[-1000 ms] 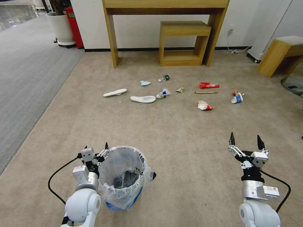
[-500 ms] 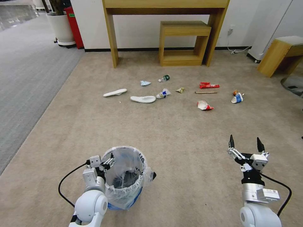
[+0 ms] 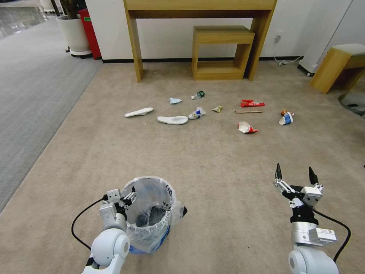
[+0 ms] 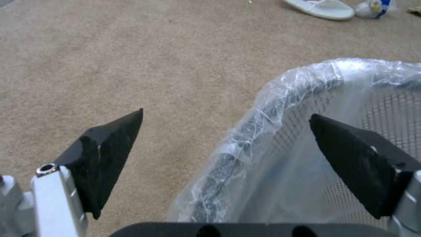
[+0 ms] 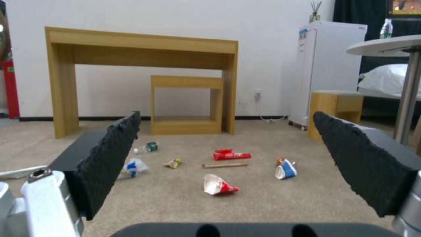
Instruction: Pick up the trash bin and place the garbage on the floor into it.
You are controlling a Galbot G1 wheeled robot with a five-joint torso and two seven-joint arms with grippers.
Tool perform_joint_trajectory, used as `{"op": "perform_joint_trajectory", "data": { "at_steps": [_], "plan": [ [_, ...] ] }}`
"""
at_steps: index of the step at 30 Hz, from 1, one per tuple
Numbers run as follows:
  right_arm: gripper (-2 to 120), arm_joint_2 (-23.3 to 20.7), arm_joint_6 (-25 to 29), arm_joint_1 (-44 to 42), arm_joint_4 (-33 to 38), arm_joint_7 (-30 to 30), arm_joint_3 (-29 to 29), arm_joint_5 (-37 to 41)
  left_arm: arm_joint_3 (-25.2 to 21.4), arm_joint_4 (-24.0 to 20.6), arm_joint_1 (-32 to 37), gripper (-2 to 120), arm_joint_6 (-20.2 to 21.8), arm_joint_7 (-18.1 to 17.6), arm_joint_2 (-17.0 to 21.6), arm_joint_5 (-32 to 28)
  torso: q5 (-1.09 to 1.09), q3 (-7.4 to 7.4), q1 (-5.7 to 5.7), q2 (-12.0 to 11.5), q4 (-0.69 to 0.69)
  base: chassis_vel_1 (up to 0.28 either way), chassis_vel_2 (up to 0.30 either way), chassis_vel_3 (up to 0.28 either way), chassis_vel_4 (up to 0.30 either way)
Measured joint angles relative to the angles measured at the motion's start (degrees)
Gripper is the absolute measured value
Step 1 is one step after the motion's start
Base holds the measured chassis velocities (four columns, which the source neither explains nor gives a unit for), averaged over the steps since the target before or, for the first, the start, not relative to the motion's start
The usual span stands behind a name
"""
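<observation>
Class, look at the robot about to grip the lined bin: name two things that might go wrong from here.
1. The left gripper is open astride the trash bin rim; its fingers may pinch mostly the crinkly bag, so the grip could slip or tear the liner.
2. The bin is light and about to be gripped at one side, so it may tilt when lifted.

Crinkly glossy plastic bag (image 4: 281, 98) lines a mesh bin (image 4: 386, 108); short-pile matt carpet (image 3: 213, 160); smooth wooden desk (image 3: 201, 7)

Head downward; wrists low, sharing floor (image 3: 213, 160) litter.
</observation>
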Motion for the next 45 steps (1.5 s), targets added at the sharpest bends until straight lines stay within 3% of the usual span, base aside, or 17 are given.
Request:
{"op": "perform_joint_trajectory", "data": {
  "at_steps": [45],
  "plan": [
    [100,0.03,0.01,0.05,-0.03,-0.04,0.01,0.04,0.0,0.09,0.08,100,0.2,0.29,-0.09,0.01,-0.01,0.01,0.0,-0.01,0.0,0.0,0.0,0.0,0.0]
  ]
}}
